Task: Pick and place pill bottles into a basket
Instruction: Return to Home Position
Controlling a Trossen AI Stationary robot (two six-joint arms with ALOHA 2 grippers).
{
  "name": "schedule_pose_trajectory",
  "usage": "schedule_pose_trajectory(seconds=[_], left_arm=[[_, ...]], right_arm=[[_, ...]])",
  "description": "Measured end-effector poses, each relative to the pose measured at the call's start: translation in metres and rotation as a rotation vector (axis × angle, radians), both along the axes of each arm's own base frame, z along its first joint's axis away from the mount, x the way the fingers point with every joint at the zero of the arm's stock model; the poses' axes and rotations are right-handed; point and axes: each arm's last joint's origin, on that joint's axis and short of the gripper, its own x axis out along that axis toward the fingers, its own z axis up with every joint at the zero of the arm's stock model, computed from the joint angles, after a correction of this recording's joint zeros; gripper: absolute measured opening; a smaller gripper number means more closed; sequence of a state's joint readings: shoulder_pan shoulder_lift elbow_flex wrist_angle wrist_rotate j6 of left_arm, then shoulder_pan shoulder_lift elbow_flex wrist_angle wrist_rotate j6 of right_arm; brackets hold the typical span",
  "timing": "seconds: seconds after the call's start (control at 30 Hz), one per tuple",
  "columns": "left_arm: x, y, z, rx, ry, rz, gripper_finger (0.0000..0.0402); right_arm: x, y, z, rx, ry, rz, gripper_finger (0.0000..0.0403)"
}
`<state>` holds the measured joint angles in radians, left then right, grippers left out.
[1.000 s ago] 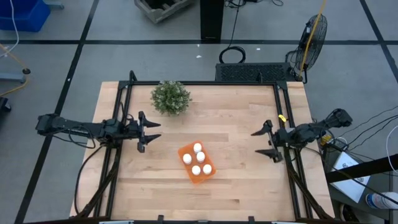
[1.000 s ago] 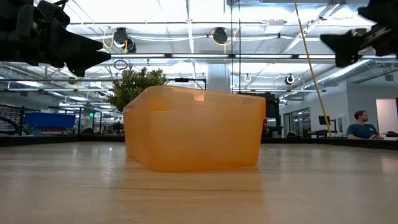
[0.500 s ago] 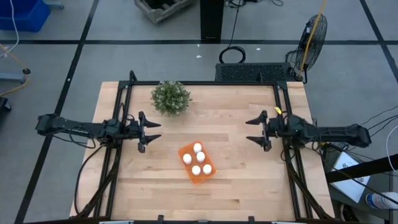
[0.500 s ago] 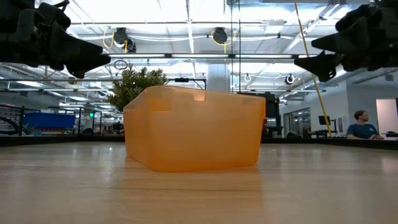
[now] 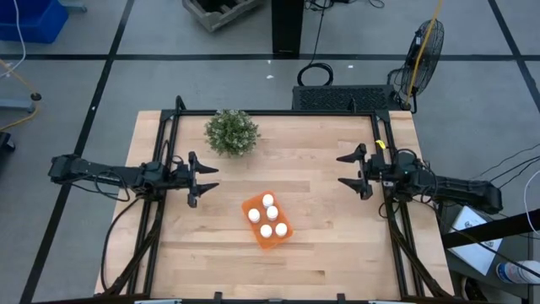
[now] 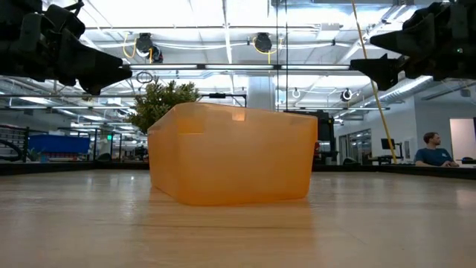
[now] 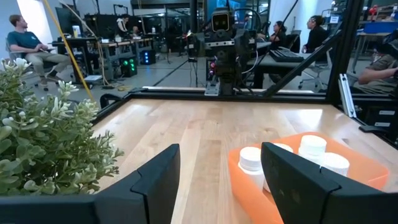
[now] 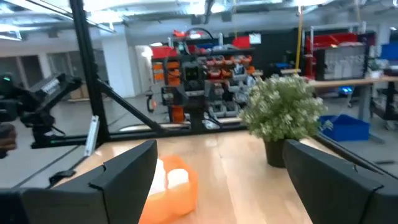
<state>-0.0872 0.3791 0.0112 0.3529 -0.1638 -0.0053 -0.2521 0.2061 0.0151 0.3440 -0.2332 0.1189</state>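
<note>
left to right. left pincer (image 5: 207, 179): it hangs over the left side of the counter (image 5: 321, 253), released, fingers spread with nothing between them, aimed at the middle. i judge it parked there, since no bottle lies loose on the wood for it to fetch. plant (image 5: 231, 133): it stands near the far left of the counter, apart from the work, and i read it as a bystander.

basket (image 5: 272, 244): it sits near the counter's centre, turned at an angle, between the two arms and so within reach of either. pill bottles (image 5: 272, 213): five white caps show inside it, upright and packed close, so i take the placing as done. right pincer (image 5: 341, 170): it is over the right side, also released and empty, facing the basket from well apart, and still on the move.

hard to make out: in the low view the basket's orange wall (image 6: 230, 160) hides every bottle, and both pincers are cut off by the upper edge. in the left wrist view my own finger covers part of the basket, so only four caps (image 7: 251, 158) can be counted. in the right wrist view the bottles (image 8: 176, 178) are a pale blur behind a finger.
</note>
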Motion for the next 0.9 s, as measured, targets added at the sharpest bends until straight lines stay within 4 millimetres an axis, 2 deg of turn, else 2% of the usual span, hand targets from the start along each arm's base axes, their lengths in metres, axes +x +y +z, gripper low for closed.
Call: schedule_pose_trajectory(seconds=[0.43,0.9], left_arm=[[0.0,0.0,-0.001,-0.036,0.01,0.0,0.023],[0.0,0.0,-0.001,-0.042,0.01,0.001,0.023]], right_arm=[[-0.013,-0.002,0.004,-0.016,-0.061,-0.075,0.0338],[-0.014,-0.005,-0.007,-0.007,0.048,-0.201,0.0338]])
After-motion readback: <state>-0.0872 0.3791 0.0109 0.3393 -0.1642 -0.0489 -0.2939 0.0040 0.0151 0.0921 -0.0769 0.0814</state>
